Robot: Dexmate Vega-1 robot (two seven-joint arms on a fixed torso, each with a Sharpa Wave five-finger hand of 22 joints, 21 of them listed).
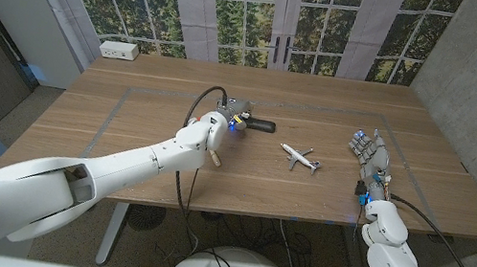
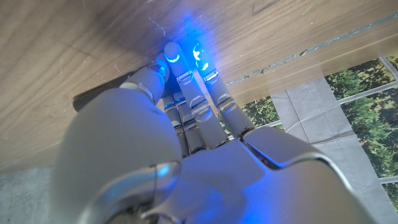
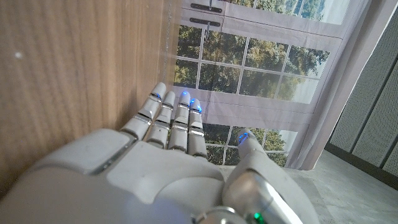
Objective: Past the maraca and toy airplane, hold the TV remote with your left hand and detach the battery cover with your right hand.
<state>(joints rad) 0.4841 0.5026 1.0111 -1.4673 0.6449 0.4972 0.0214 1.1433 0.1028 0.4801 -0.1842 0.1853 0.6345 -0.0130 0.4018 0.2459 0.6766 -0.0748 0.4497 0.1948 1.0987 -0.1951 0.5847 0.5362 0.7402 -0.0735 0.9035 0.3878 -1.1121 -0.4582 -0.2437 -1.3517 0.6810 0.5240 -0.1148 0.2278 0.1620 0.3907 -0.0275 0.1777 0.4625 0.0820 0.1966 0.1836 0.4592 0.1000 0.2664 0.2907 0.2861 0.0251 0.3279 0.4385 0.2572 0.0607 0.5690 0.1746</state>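
The black TV remote (image 1: 259, 124) lies at the middle of the table, and its dark body (image 2: 93, 99) also shows in the left wrist view. My left hand (image 1: 234, 113) is down on its left end, thumb and fingers (image 2: 186, 74) closed around it with fingertips at the tabletop. The white toy airplane (image 1: 299, 157) sits just right of the remote. A tan wooden piece, likely the maraca's handle (image 1: 214, 156), sticks out from under my left wrist. My right hand (image 1: 369, 155) stands near the table's right side, fingers (image 3: 174, 118) partly bent and close together, holding nothing.
A white power strip (image 1: 119, 51) lies at the far left corner of the wooden table (image 1: 144, 118). A black cable (image 1: 196, 107) loops over my left wrist. Windows and curtains stand behind the table, with a concrete wall on the right.
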